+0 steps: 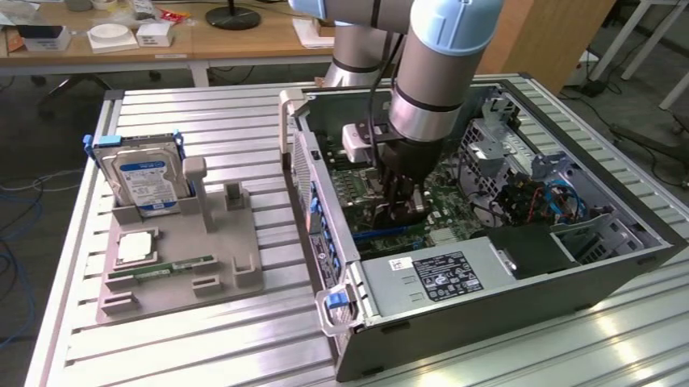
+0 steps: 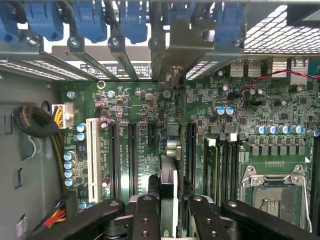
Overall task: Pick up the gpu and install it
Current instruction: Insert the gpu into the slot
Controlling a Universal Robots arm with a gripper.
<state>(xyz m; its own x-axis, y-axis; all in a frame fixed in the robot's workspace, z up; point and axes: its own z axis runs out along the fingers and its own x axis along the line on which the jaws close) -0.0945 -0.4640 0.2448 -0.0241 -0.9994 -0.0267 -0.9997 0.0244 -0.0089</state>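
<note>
Gpu (image 2: 168, 175) sits edge-on over the motherboard (image 2: 140, 100) slots inside the case (image 1: 485, 322), pinched narrow in the end effector (image 2: 171, 202). Risk: slight misalignment jams the card edge beside its slot, or the bracket snags the rear wall.

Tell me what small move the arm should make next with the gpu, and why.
Probably ease the gpu straight down toward the motherboard. The gripper holds it edge-on inside the computer case, among the long black expansion slots. Whether it is seated yet cannot be told, so a slow, gentle push seems safest.
</note>
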